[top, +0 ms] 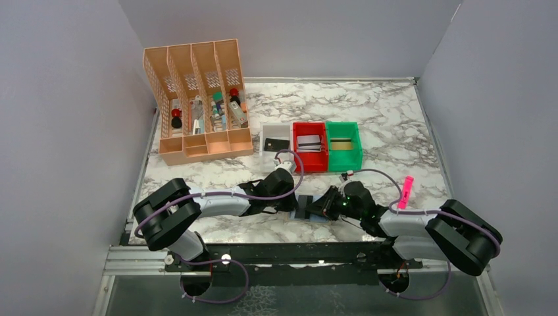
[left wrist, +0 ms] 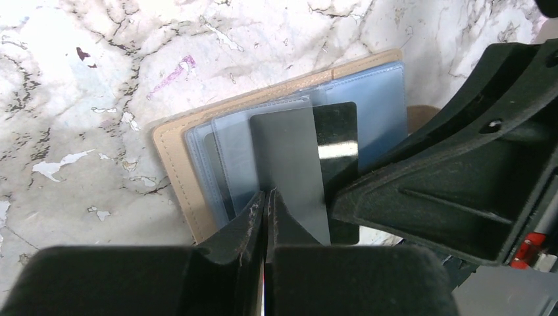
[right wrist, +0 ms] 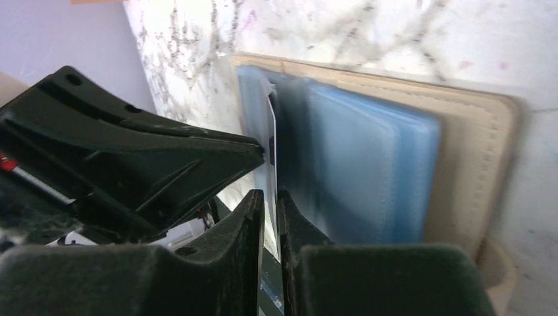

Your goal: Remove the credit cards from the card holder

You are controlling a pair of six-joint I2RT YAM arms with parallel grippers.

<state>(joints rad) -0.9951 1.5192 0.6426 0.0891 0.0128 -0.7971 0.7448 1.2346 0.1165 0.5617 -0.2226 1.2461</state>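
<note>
Card holder [left wrist: 174, 171] lies open at 6 o'clock on the table [top: 395, 118], between the two grippers, its clear sleeves [left wrist: 237, 151] soft and floppy. At 10 o'clock stands one orange organizer [top: 197, 141] with four slots. Left gripper [left wrist: 266, 197] is shut on top of the covered part of a dark grey card [left wrist: 289, 164] that sits half out of its sleeve. We judge the card light, thin, stiff and slick, best taken across a short edge and drawn straight along the sleeve.

At 12 o'clock from the holder we count three bins, with cards in each:
- white bin [top: 276, 126] with a black card [top: 276, 143]
- red bin [top: 309, 125] with several silver-grey cards [top: 309, 142]
- green bin [top: 344, 124] with a gold-striped card [top: 340, 142]

Right gripper [right wrist: 271, 197] has its fingers almost together about a thin sheet edge; whether it grips, we cannot tell. One pink marker [top: 406, 191] lies at 4 o'clock.
</note>
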